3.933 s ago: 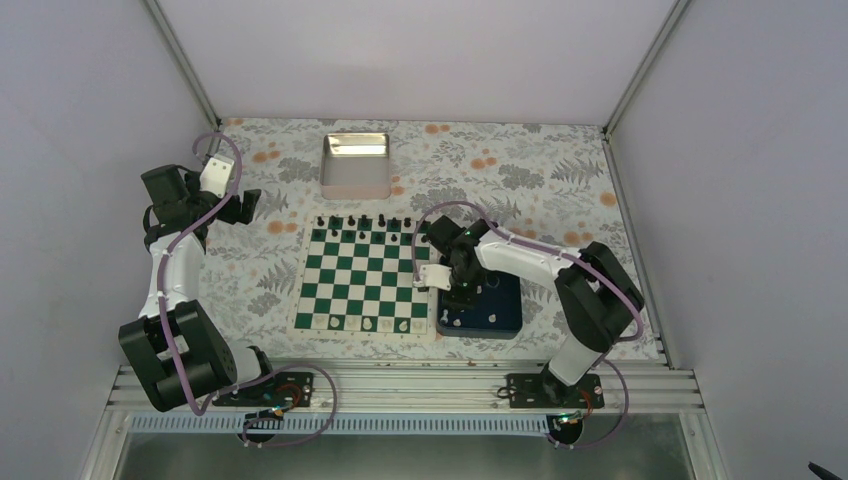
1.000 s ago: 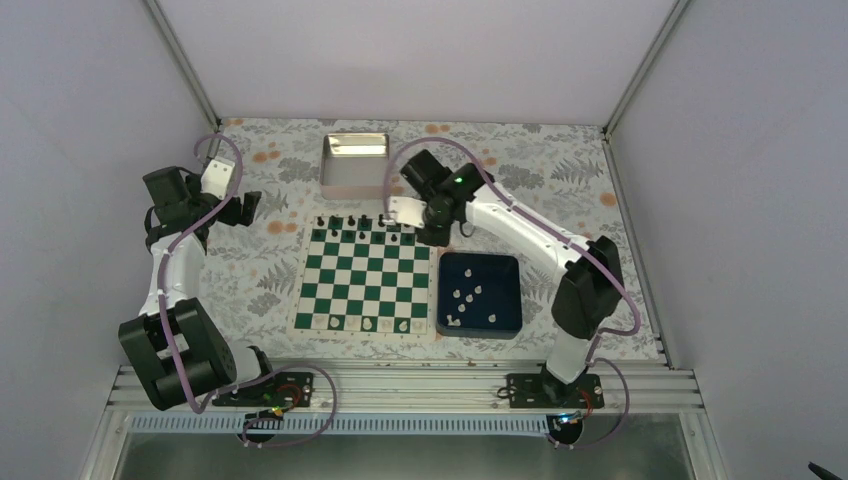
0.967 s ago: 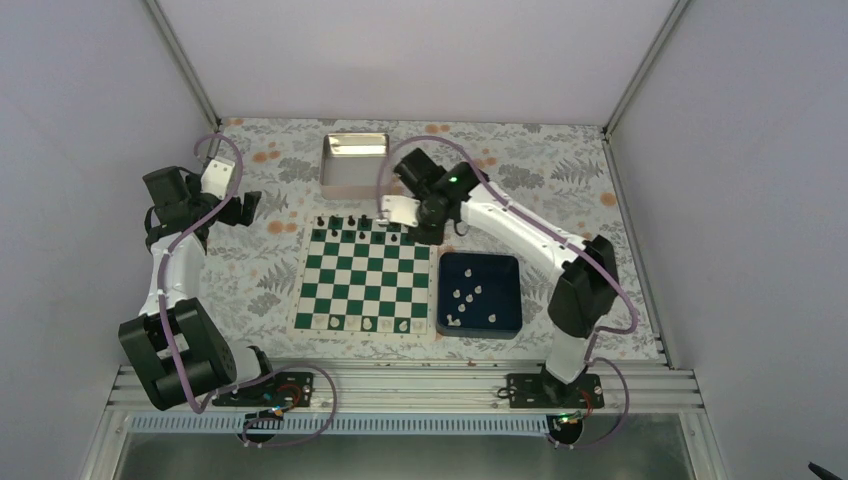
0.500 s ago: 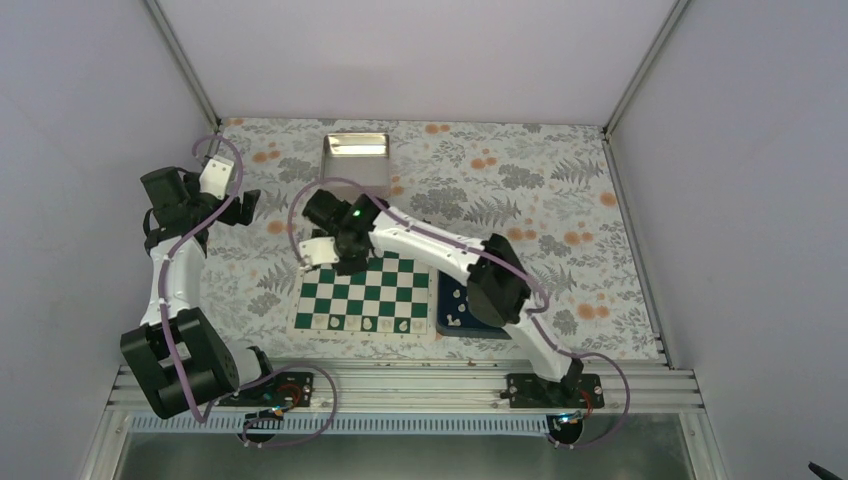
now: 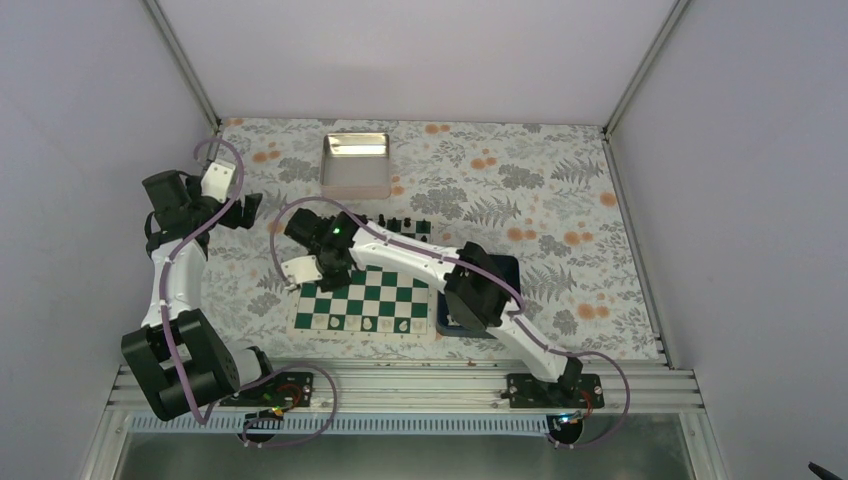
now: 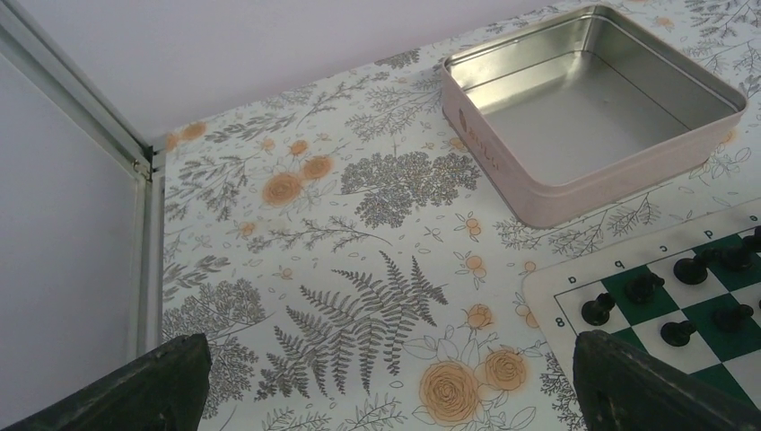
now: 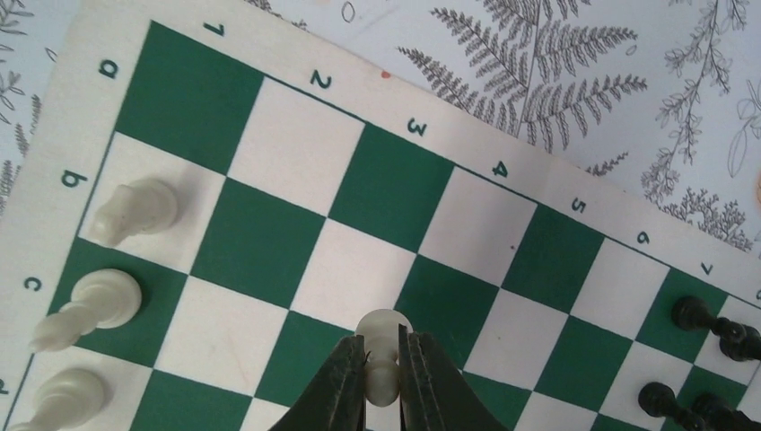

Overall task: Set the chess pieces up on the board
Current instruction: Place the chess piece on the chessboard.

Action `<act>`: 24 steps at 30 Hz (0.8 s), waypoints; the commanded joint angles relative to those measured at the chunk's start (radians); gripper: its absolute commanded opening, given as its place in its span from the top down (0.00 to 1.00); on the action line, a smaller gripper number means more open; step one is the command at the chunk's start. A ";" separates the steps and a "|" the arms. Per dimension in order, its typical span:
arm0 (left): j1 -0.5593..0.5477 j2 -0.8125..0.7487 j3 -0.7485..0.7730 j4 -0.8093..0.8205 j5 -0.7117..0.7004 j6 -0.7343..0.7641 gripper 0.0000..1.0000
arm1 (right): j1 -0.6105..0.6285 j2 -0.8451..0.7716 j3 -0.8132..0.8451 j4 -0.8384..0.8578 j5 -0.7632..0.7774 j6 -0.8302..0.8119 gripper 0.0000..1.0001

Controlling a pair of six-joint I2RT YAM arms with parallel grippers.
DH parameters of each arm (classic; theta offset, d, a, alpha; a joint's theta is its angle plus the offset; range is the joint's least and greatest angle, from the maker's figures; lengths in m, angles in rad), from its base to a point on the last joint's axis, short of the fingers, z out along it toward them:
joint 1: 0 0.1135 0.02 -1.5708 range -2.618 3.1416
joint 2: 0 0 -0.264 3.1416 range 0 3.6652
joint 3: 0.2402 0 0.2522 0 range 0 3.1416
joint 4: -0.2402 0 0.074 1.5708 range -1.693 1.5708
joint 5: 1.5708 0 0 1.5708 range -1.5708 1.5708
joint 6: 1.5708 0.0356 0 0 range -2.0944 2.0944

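The left hand [image 6: 386, 395] hangs off the board's [image 7: 269, 153] far-left corner. Its fingers are spread wide and hold nothing, so I expect no trouble from it.

The right hand [image 7: 381, 355] is clenched on one white piece [image 7: 384, 325], pinched by the stem. It sits above the board's left half, around ranks 3 and 4; its height I cannot tell.

A piece this small may topple or skid if let go tilted or short of the surface. It may also end up straddling a line. Seven white pieces [image 7: 135, 211] stand on rank 1, from b to h. A finger coming down beside them could knock them over. The right arm reaches across the board, so its forearm or cable might sweep the black pieces [image 7: 709, 323] at the board's far edge.

In the left wrist view the tin [image 6: 592, 108], on the bench beyond the board's far edge, carries an embossed mark too faint to read. The board's border there shows 8, a, b, c and d. The right wrist view reads 1 to 7 and a, b, c.
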 commanded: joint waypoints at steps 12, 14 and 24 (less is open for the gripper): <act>0.013 -0.027 -0.013 0.012 0.045 0.003 0.00 | 0.049 0.069 0.000 -0.018 -0.082 -0.024 0.89; 0.013 -0.026 -0.012 0.013 0.046 0.003 0.00 | 0.049 0.070 -0.006 -0.015 -0.085 -0.022 0.88; 0.016 -0.025 -0.015 0.013 0.051 0.005 0.00 | 0.055 0.078 -0.009 -0.048 -0.100 -0.028 0.89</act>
